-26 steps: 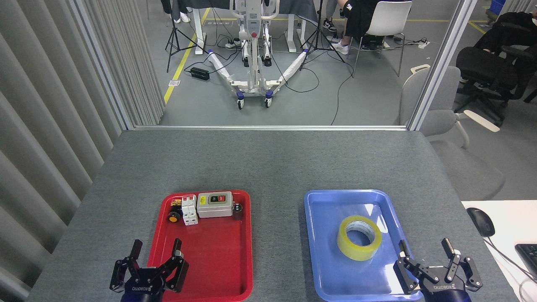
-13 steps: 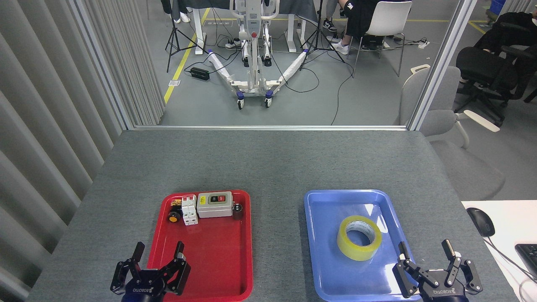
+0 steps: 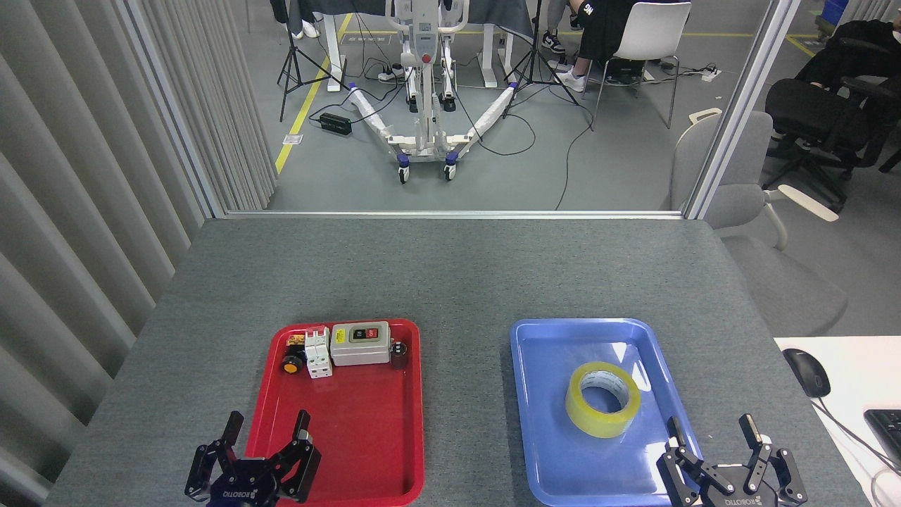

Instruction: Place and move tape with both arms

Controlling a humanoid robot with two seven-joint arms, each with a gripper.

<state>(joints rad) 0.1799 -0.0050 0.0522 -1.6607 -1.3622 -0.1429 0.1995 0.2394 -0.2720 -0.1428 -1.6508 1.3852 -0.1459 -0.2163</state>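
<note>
The tape (image 3: 602, 399), a yellow translucent roll with a white printed core, lies flat in the blue tray (image 3: 542, 429) on the right. My right gripper (image 3: 713, 427) is open at the tray's near right corner, just right of and nearer than the tape, holding nothing. Over the near left corner of the red tray (image 3: 366, 451), my left gripper (image 3: 267, 424) is open and empty, far from the tape.
At the far end of the red tray sit a grey switch box (image 3: 360, 343), a white breaker (image 3: 317, 352) and an orange-capped button (image 3: 291, 364). A white desk with a mouse (image 3: 807, 372) adjoins the grey table (image 3: 450, 274) at right. Chairs and a wheeled stand are beyond.
Both grippers have drawn back toward the near edge, sinking lower in view. The tape and the trays have not moved.
</note>
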